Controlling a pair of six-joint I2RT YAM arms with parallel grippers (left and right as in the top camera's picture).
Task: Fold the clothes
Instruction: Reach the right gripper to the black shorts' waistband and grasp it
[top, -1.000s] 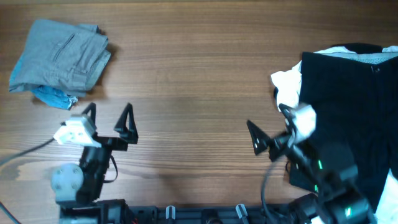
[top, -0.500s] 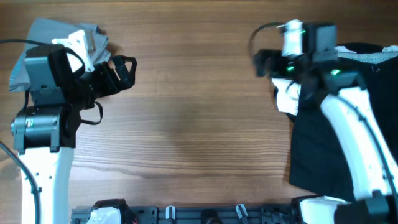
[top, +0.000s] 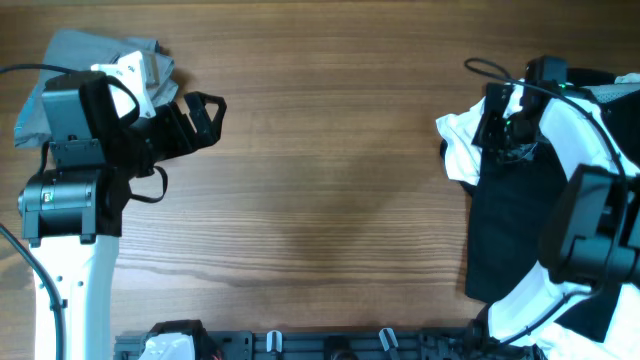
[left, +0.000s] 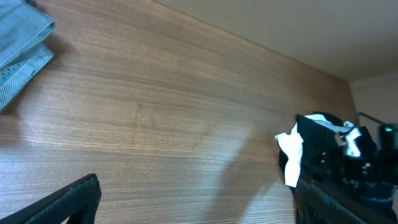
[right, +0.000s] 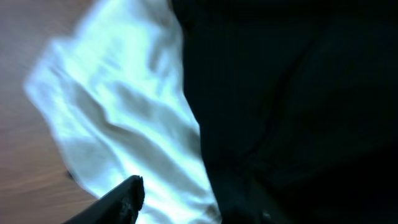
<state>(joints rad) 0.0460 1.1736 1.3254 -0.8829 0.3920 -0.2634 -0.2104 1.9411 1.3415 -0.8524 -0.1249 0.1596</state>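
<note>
The black shorts (top: 515, 230) lie spread at the table's right side, on top of a white T-shirt (top: 458, 150). My right gripper (top: 503, 118) hangs open just above the shorts' upper left edge, where the black fabric meets the white shirt. In the right wrist view the shorts (right: 292, 81) fill the right half, the white T-shirt (right: 118, 112) the left, and the open jaws (right: 193, 205) straddle their border, holding nothing. My left gripper (top: 205, 112) is open and empty above bare wood at the far left. Its fingers (left: 199, 208) frame the table, with the shorts (left: 323, 134) far off.
Folded grey trousers (top: 95, 85) with a blue cloth (top: 85, 155) lie at the back left corner, partly under my left arm. They also show in the left wrist view (left: 18, 37). Bare wooden table (top: 330, 180) stretches between the two arms.
Both arms moved away from the front edge a second ago. Since half a second ago the right gripper has moved right and down onto the shorts' edge. The left arm has barely shifted.
</note>
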